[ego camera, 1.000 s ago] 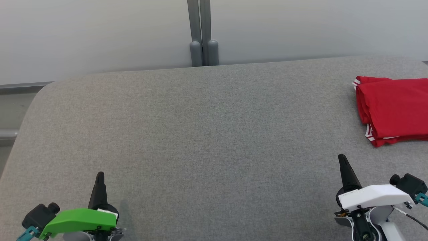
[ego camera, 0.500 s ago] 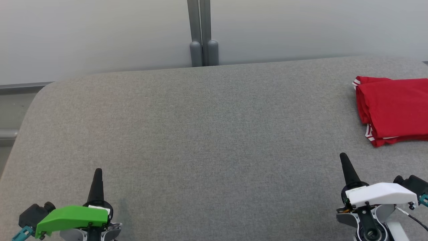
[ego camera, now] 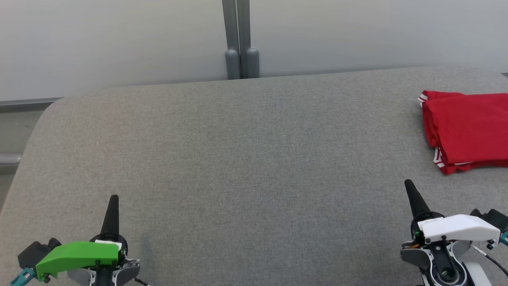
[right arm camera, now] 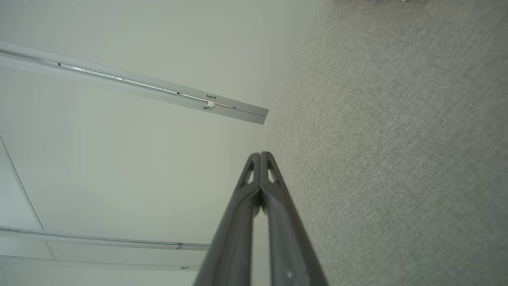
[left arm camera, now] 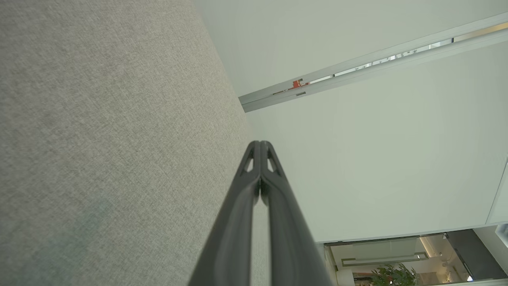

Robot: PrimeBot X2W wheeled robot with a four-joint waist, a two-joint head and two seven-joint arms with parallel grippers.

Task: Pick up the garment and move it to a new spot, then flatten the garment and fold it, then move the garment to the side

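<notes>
Looks done: red white-trimmed fabric garment (ego camera: pixel 468 127) lies folded at the grey upholstered table's (ego camera: pixel 238 159) right edge, left gripper (ego camera: pixel 113 198) and right gripper (ego camera: pixel 408 185) both pinched closed, empty, by the front edge, nothing evidently left.

The garment (ego camera: pixel 468 127) lies on the table's (ego camera: pixel 238 159) right edge, beyond the right hand (ego camera: pixel 407 183), left hand (ego camera: pixel 114 198) front-left.

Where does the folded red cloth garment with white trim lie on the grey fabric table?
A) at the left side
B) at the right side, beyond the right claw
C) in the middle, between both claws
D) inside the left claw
B: the red garment lies at the right side of the grey table, apart from the shut right claw.
</notes>
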